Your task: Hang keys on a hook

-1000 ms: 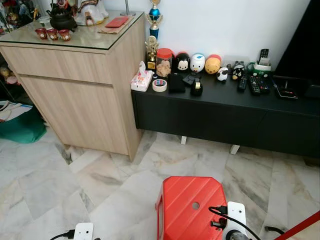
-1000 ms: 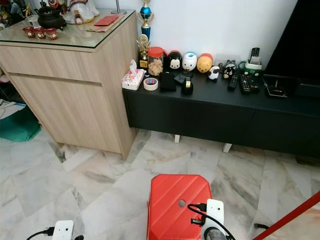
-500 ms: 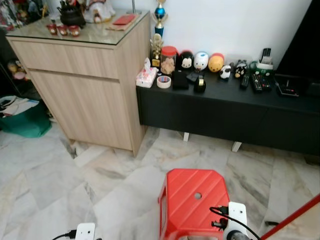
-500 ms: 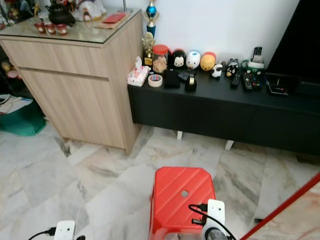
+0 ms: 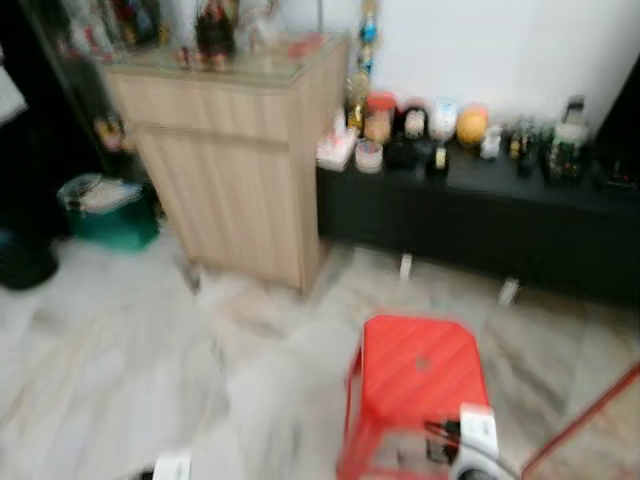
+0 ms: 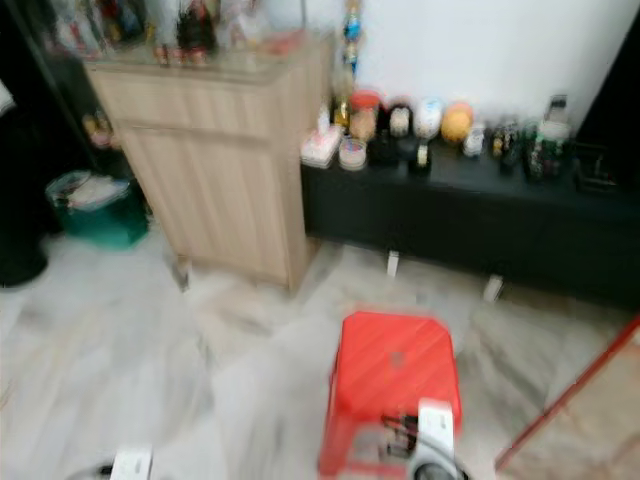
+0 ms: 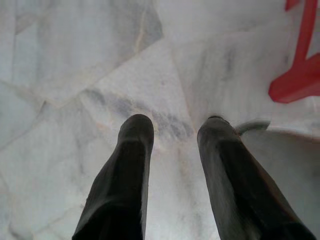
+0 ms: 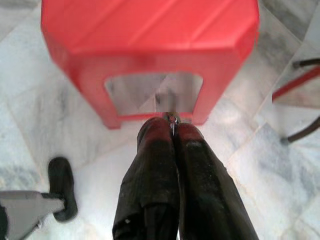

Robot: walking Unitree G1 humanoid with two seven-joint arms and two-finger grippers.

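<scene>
Right gripper (image 8: 173, 122): your right fingers (image 8: 200, 165) are pressed together, pinching a small metallic piece, likely the keys (image 8: 172, 118), at their tips; they hang over the marble floor (image 5: 120, 340) just in front of the red stool (image 5: 420, 385).
Left gripper (image 7: 172, 130): your left fingers (image 7: 125, 170) stand apart with nothing between them, pointed down at bare marble; a red stool foot sits off to one side in that wrist view.
Red stool: at 5 o'clock in your head view, close in, standing on the floor.
Red edge of a marble-patterned board: slants up above the floor at 4 o'clock, beside the stool.
Green bin (image 5: 105, 210): at 9 o'clock, against the wooden cabinet's side.
Wooden cabinet (image 5: 235, 170): at 11 o'clock, glass-topped, with blurred ornaments on it.
Black low console (image 5: 480, 215): at 1 o'clock, touching the cabinet, against the white wall; a row of jars, round figures and remotes lines its top, too blurred to tell apart.
Hook: you cannot make one out in this blur.
</scene>
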